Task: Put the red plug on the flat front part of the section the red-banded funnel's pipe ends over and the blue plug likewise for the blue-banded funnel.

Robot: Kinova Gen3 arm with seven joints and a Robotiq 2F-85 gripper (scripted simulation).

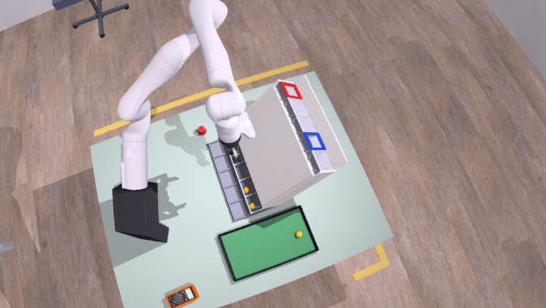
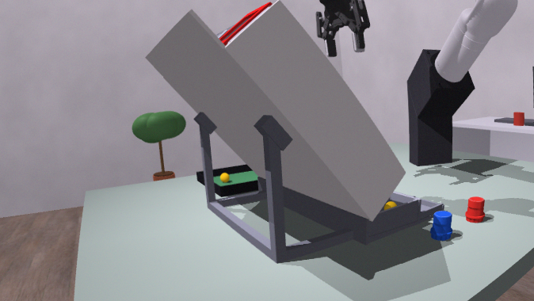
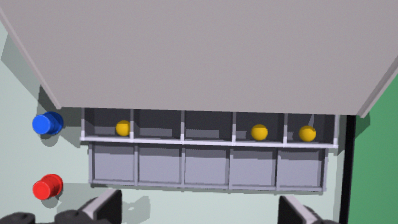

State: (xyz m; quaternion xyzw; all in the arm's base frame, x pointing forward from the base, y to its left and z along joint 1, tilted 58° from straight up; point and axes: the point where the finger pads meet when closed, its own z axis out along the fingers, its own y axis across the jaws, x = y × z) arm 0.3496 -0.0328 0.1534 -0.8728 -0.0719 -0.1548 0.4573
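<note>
So I'm standing here watching the arm [image 1: 219, 61] [image 2: 471, 43], and it's bent up high with the wrist folded over, so the gripper [image 1: 236, 156] [image 2: 345, 48] [image 3: 200, 210] hangs fingers-down above the table, near the low front end of the tilted cover [image 1: 271, 150] [image 2: 329, 99] [image 3: 200, 55]. Jaws are spread wide, nothing between them. Going by the wrist view, the row of 5 flat front parts [image 3: 206, 166] sits just ahead of the jaws, and the 5 sections [image 3: 207, 127] behind them run in under the cover's edge. 3 yellow marbles [image 3: 123, 128] [image 3: 259, 132] [image 3: 307, 133] are in there: 1 in the leftmost section, 1 in each of the 2 rightmost. Both plugs stand on the table off to the left of the jaws, red [image 1: 202, 130] [image 2: 475, 210] [image 3: 47, 187] nearer and blue [image 2: 441, 226] [image 3: 47, 123] farther ahead, so neither is on a flat part. A 4th marble [image 1: 299, 234] [image 2: 224, 177] is in the green tray [image 1: 263, 251] [image 2: 238, 184] [image 3: 380, 165], over to the right. From above, the arm blocks the blue plug and the leftmost marble. The cover hides the pipes, and the exterior view cuts off the top of the gripper and shows no blue funnel band [image 1: 318, 148], only the red one [image 1: 285, 91] [image 2: 246, 21].
</note>
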